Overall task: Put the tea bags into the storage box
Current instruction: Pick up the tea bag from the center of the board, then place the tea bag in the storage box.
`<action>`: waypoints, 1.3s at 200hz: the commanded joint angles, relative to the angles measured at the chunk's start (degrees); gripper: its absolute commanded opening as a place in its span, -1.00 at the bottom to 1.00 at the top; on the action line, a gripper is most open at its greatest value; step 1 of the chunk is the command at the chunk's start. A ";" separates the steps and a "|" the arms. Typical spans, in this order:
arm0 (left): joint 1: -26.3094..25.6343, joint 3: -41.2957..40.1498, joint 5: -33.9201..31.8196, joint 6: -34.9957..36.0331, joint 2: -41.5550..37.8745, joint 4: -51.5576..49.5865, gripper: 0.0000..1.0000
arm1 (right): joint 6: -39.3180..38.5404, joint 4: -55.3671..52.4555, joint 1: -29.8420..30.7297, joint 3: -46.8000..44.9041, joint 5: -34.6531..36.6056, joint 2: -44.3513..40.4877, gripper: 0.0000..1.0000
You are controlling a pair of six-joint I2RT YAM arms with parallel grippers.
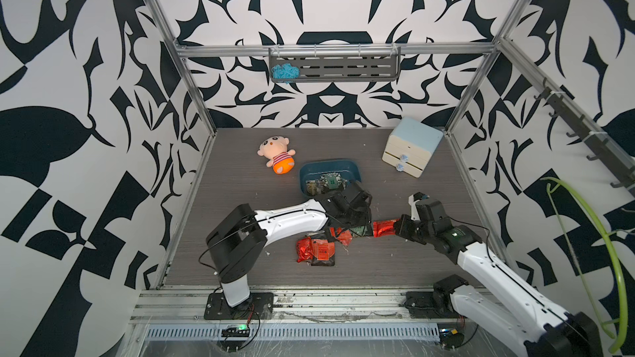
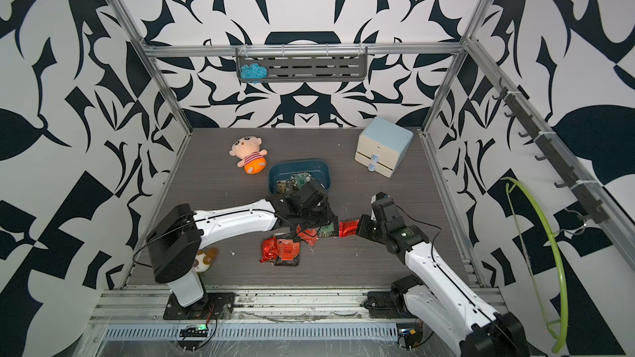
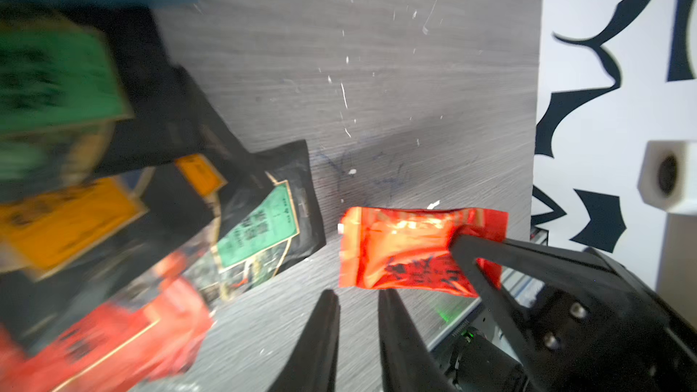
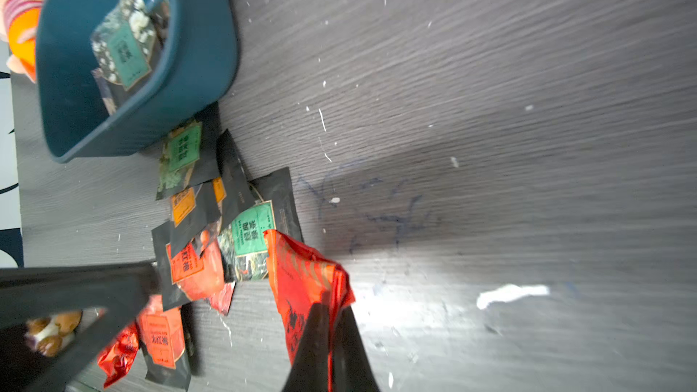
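The sachets carry square labels printed in Chinese. On a black tea bag with an orange-red label (image 4: 161, 341), at the near end of the heap, three big characters look like 大红袍. The same bag shows in a top view (image 1: 323, 253). A black sachet with a green label (image 4: 251, 233) has columns of characters too small for me to read, and the orange labels (image 4: 183, 205) are blurred.

The storage box (image 1: 330, 167) sits lidless in the middle of the worktop (image 1: 240, 183), between the plush doll (image 1: 276, 156) and the cream two-drawer cabinet (image 1: 412, 147). It holds a few tea bags. A flowery dark sachet with a green label (image 4: 124, 47) leans on the wall, and a sachet with a tan label (image 1: 311, 187) lies beside it. The rest lie loose in a heap (image 4: 211, 220) on the worktop just in front of the box, overlapping one another.

The right gripper (image 4: 333, 311) has its jaws pinched tight on one end of a shiny red tea bag (image 4: 301, 277). That bag is just beside the green-labelled sachet at the heap's edge. The left gripper (image 3: 357, 294) hangs at the same edge, near the held bag, with its jaws a narrow slit apart and nothing between them.
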 commanded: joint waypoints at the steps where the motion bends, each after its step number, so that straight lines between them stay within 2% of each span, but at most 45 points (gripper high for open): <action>1: 0.20 -4.23 -9.56 -0.71 -5.82 -6.11 -0.45 | -2.53 -7.26 -0.03 5.44 3.48 -3.72 -1.00; 26: 0.29 -10.89 -15.88 -2.43 -14.48 -5.75 -0.39 | -2.62 -7.58 -0.03 9.99 2.88 -3.97 -1.00; 45: 0.80 -15.63 -19.90 -4.07 -20.73 -6.33 -0.37 | -3.26 -5.32 -0.03 13.85 1.85 -0.74 -1.00; 84: 3.06 -23.08 -24.26 -7.26 -32.13 -12.28 -0.29 | -4.11 -0.59 -0.03 24.14 -2.83 12.44 -1.00; 117: 4.02 -30.82 -28.20 -9.21 -42.00 -13.35 -0.08 | -2.81 6.06 0.47 30.68 -8.90 24.56 -1.00; 138: 5.18 -35.07 -28.64 -9.79 -47.77 -13.18 -0.01 | -2.62 6.25 2.27 36.71 -9.89 32.98 -1.00; 154: 5.65 -37.07 -29.58 -10.15 -51.40 -14.01 0.05 | -2.04 6.99 4.83 40.32 -8.04 37.87 -1.00; 202: 6.27 -41.24 -31.96 -10.99 -57.44 -15.47 0.16 | -2.70 6.01 11.23 53.55 -6.48 53.92 -1.00; 234: 6.44 -41.62 -33.41 -10.58 -58.34 -17.44 0.18 | -7.43 -2.66 14.41 66.19 -3.62 64.58 -1.00; 260: 6.86 -42.46 -34.05 -11.26 -58.38 -17.74 0.20 | -9.18 -6.70 15.68 72.54 -2.72 70.75 -1.00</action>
